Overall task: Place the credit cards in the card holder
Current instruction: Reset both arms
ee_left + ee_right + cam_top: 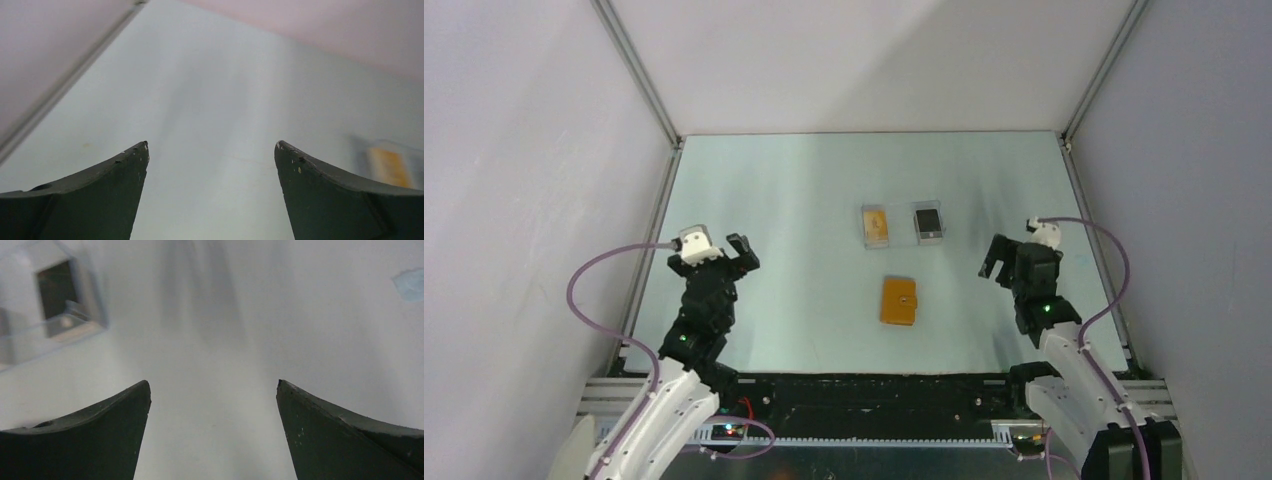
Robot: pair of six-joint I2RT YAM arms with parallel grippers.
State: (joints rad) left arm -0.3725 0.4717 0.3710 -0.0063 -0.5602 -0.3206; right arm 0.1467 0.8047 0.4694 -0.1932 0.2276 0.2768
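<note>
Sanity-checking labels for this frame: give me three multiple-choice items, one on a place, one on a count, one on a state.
1. Where does the orange card holder lie relative to the clear plastic cases?
A) nearer the arm bases
B) beyond them, by the back wall
C) on top of them

2. How many clear plastic cases are on the table?
A) one
B) two
C) four

3. What state are the left gripper and right gripper in?
A) both shut on a card
B) both open, holding nothing
C) one shut on the card holder

Answers:
1 A: the top view shows it on the bases' side of the cases, apart from them.
2 B: one has an orange centre, one a black centre, side by side.
3 B: each wrist view shows spread fingers with only table between.
</note>
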